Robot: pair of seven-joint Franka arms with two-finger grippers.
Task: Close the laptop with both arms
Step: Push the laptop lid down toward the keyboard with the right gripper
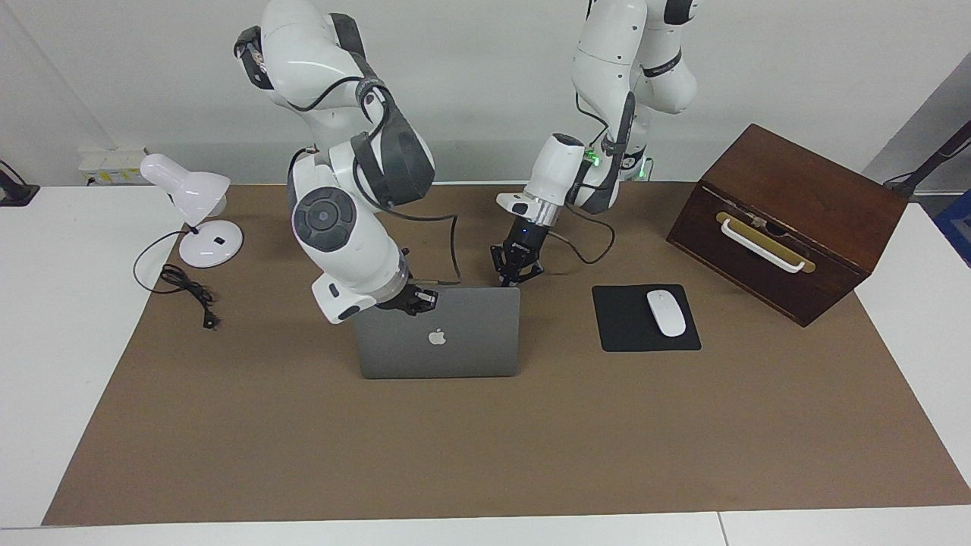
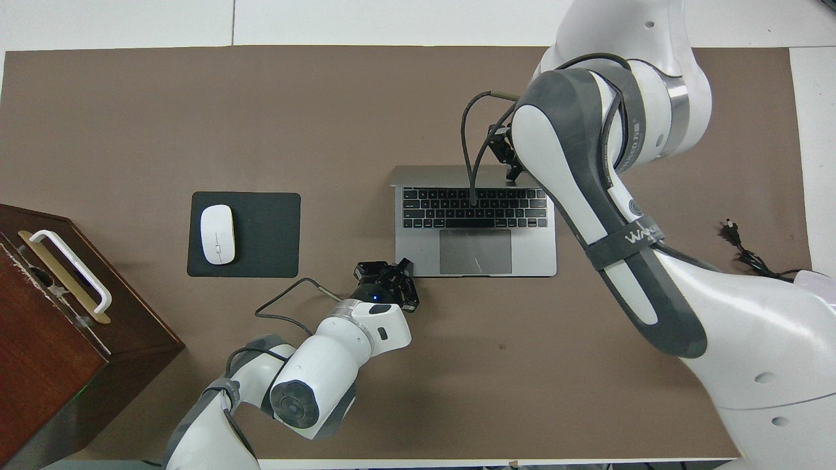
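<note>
You see one thin silver-grey metal laptop (image 1: 438,334) standing open mid-desk (image 1: 455,455); two closed, empty hands: right hand (image 1: 416,299) at its lid's top edge, left hand (image 1: 513,277) at its base corner.

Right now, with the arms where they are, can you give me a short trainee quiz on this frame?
1. True or false: the laptop is fully closed.
2. Which gripper is at the top edge of the laptop's lid?
3. What lies on the mouse pad? A. white mouse B. a pen C. a cup

Key: 1 false, the keyboard shows in the overhead view. 2 the right gripper. 3 A.
</note>
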